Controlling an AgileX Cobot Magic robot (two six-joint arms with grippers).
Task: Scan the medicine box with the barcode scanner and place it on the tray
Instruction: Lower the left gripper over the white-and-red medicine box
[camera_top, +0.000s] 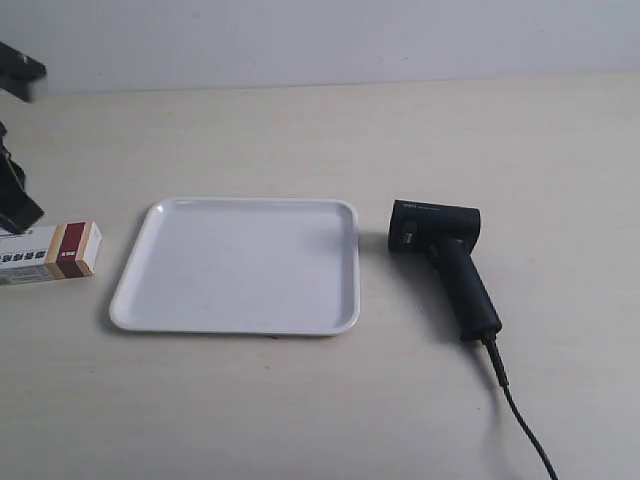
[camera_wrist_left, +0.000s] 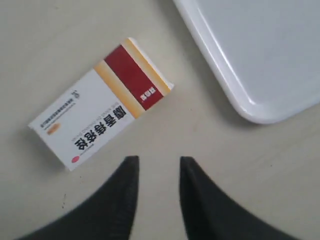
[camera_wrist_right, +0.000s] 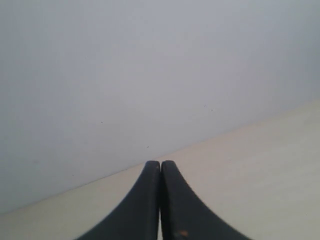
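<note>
Your left gripper (camera_wrist_left: 159, 162) hangs with fingers apart near the medicine box (camera_wrist_left: 100, 102) beside the tray (camera_top: 240, 265); your right gripper (camera_wrist_right: 160, 165) is pressed together, the scanner (camera_top: 445, 260) untouched.

Pale beige tabletop (camera_top: 300, 400), plain grey-white wall (camera_top: 320, 35) behind

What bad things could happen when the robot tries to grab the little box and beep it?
1. The medicine box lies slanted to the open left gripper, which isn't over it yet, so the fingers might pinch a corner and spin it.
2. The box sits close to the tray rim, so a nudge could bump it there.
3. The barcode scanner trails a cable that might drag when lifted.
</note>
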